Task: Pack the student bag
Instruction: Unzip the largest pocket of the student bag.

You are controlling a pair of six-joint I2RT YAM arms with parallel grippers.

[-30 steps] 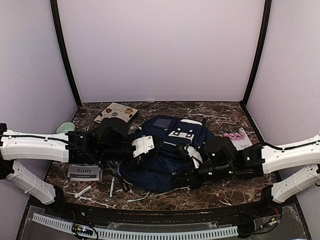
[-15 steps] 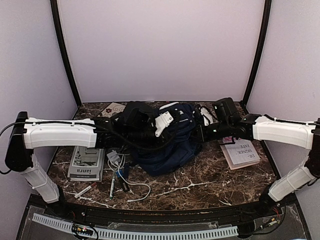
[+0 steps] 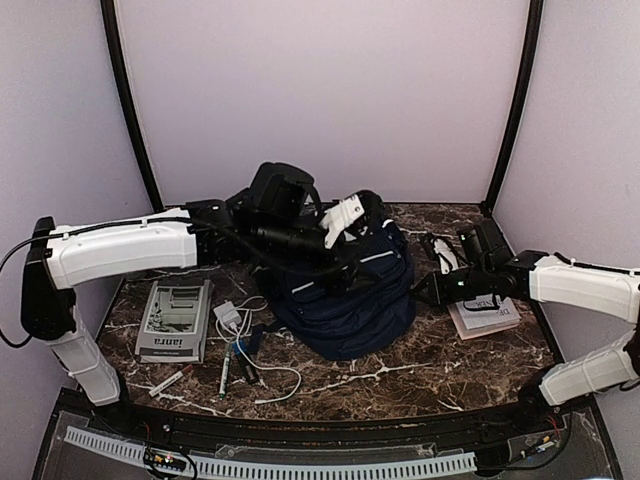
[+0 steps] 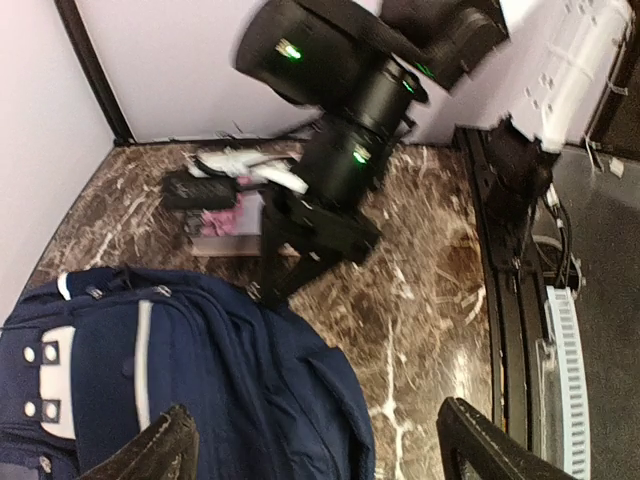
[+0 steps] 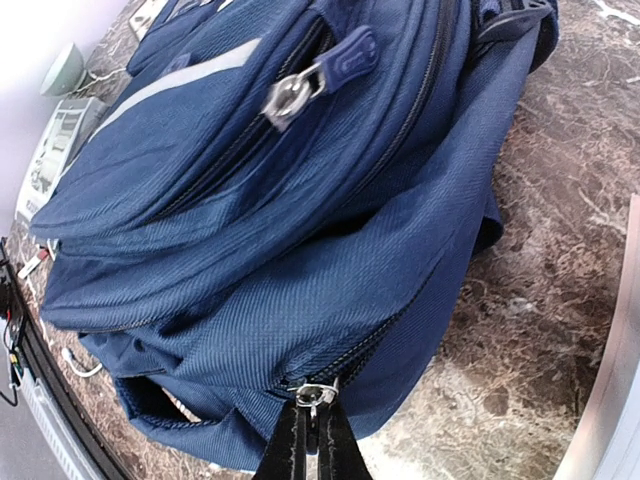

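The student bag (image 3: 345, 300) slumps upright mid-table — soft, floppy cloth, likely light, best taken by handle or zip tabs. My right gripper (image 5: 308, 425), arm stretched low, is pinched tight on a low zip pull (image 5: 313, 393). My left gripper (image 4: 318, 415) hangs above the bag's top — spread wide, holding nothing.

1. bench (image 3: 420, 385): dark brown marble pattern with white veins.
2. Centre: navy student bag (image 3: 350, 300), slumped upright.
3. 9 o'clock: grey printed pack (image 3: 175, 320), lying flat.
4. Between pack and bag: white charger (image 3: 230, 318), with a white cable (image 3: 283, 376) trailing towards 6.
5. 7 o'clock: pens (image 3: 224, 375), loose.
6. 3 o'clock: white booklet (image 3: 488, 315).
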